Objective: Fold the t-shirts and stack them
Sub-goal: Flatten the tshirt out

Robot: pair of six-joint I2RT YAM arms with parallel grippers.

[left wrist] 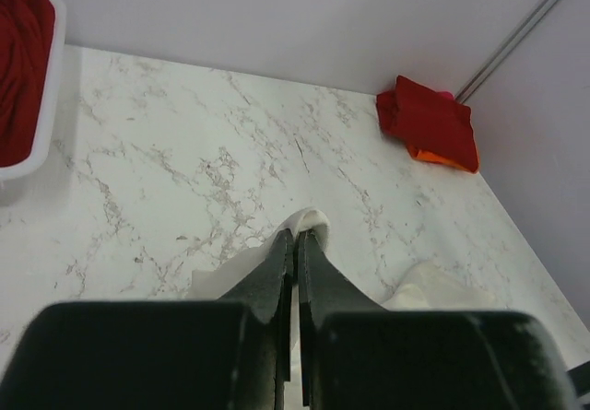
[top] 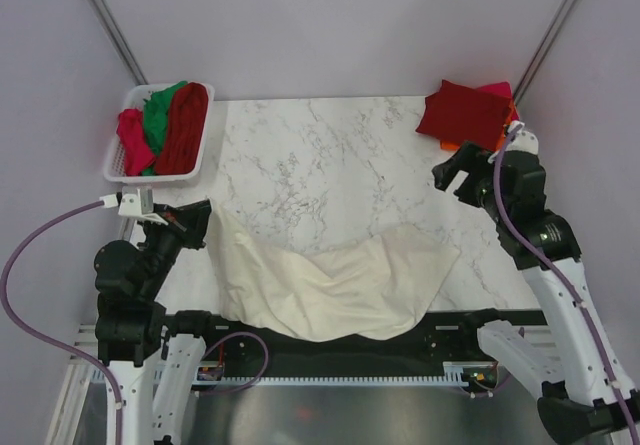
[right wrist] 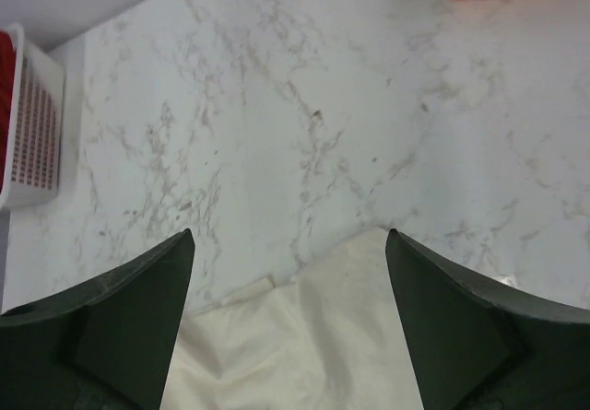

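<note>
With the large cream-white cloth rumpled along the marble worktop's (top: pixel 320 155) near edge, the left gripper (left wrist: pixel 297 237) pinches one corner, jaws shut, while the right gripper (right wrist: pixel 289 235) hangs wide-jawed and empty, so flattening probably calls for grasping the right corner.

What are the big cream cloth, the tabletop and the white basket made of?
Large cream-white cloth: soft matte fabric, probably cotton; it drapes and wrinkles. Tabletop: grey-veined marble look, maybe laminate, smooth. White slotted basket: rigid plastic, apparently; evenly moulded slots.
</note>
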